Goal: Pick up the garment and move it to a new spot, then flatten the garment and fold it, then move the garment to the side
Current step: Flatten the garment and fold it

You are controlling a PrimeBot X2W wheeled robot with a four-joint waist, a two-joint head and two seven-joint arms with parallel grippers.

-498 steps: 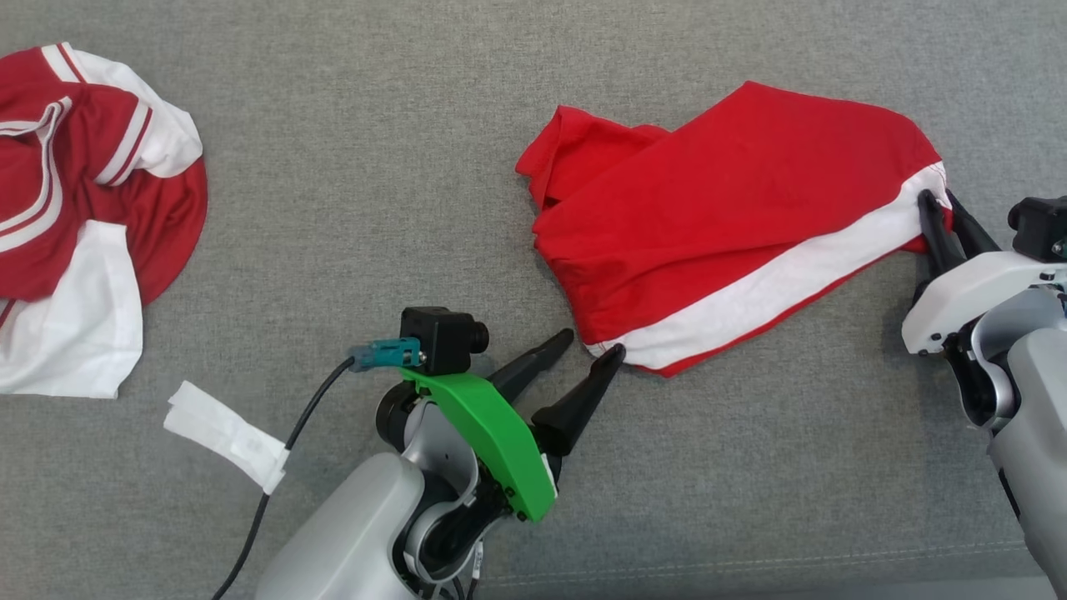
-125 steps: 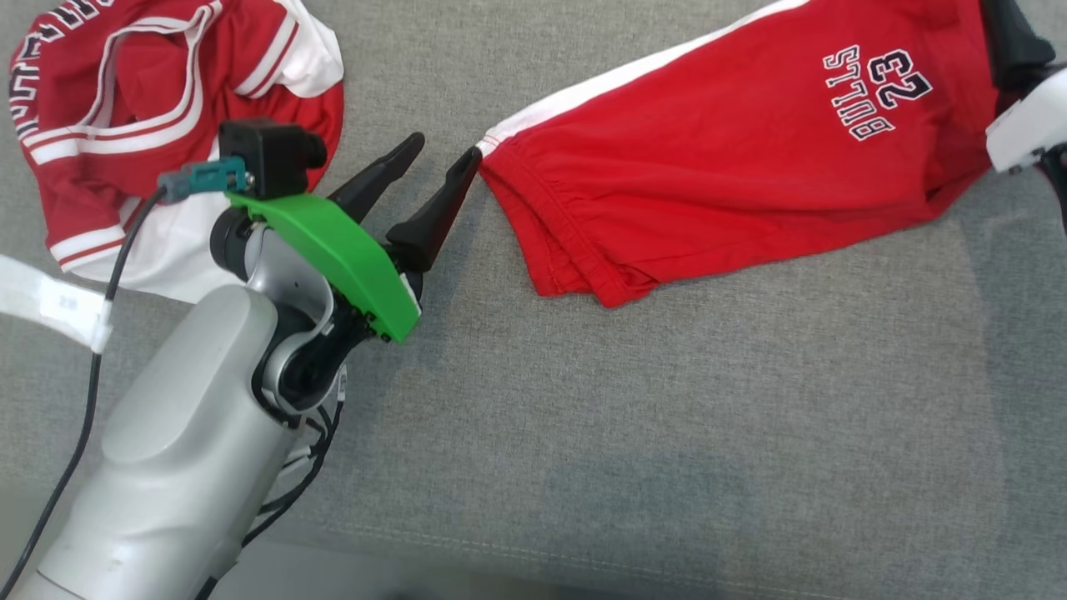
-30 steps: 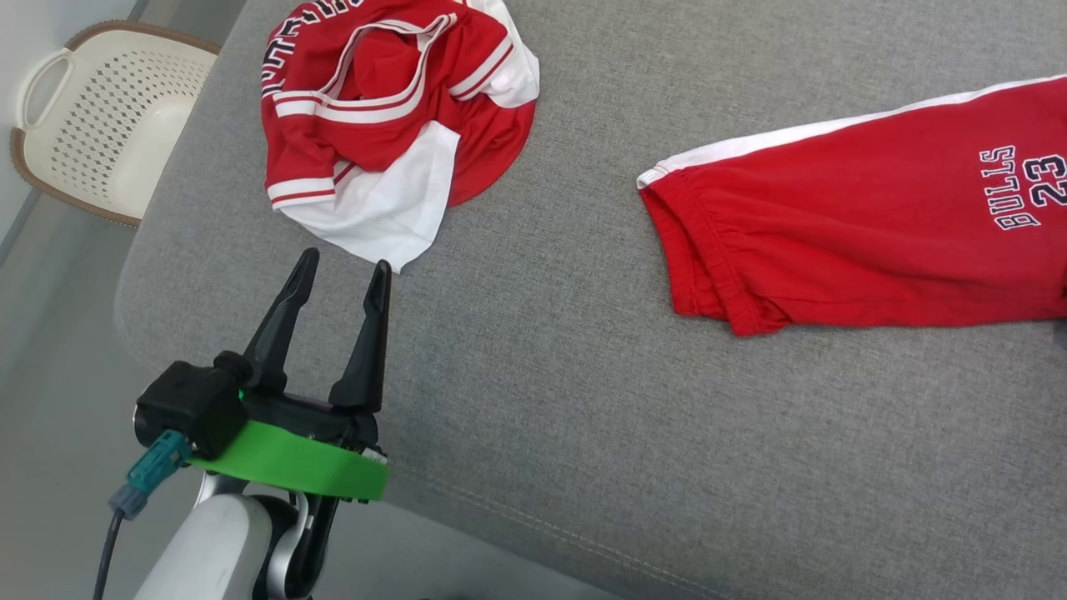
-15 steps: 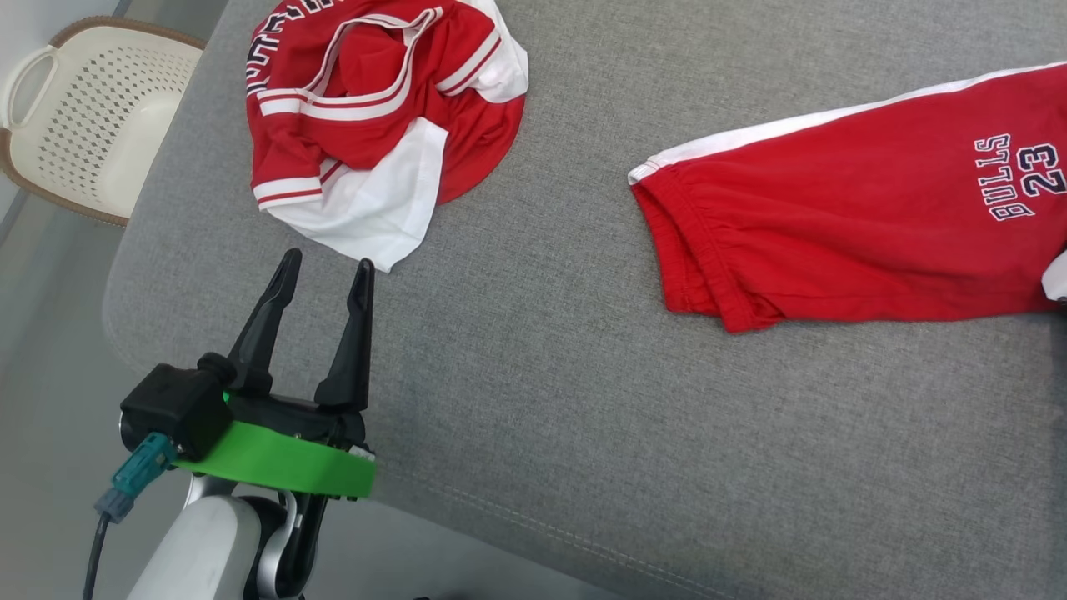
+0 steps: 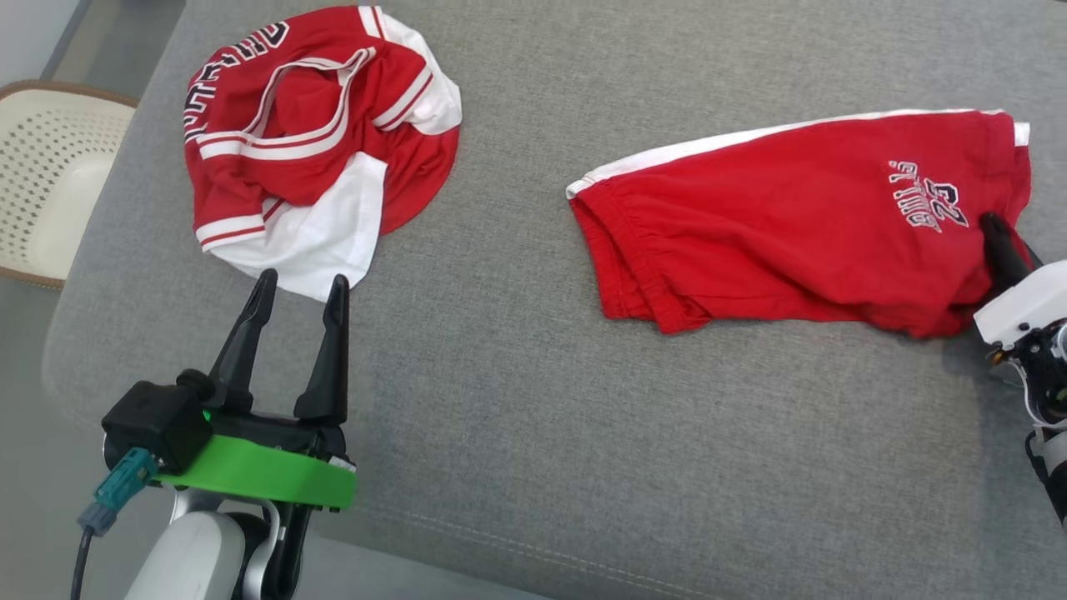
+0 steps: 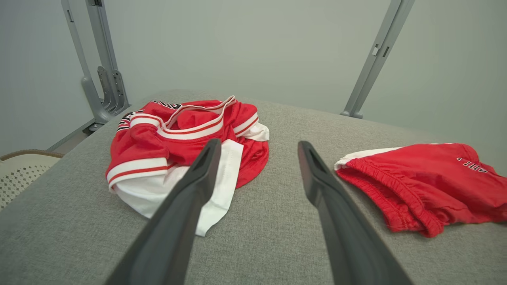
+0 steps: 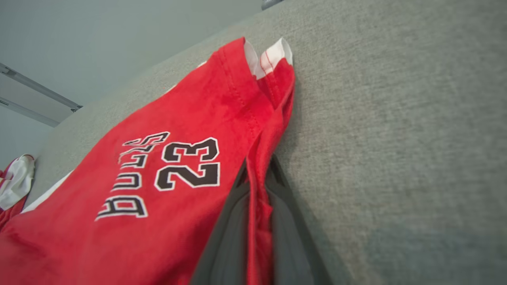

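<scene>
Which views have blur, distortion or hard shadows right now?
Head view: sharp, even light, soft shadow beside the red shorts. Left wrist view: wide-angle stretch, left end effector looms soft near the lens. Right wrist view: right end effector blurred up close, the print crisp.

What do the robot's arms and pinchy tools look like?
The left tool has two long, pointy black fingers on a bright green plate, with a black camera box, a teal plug and a dark cable. Its arm is silvery grey. The right tool has dark fingers too, on a white shell.
</scene>
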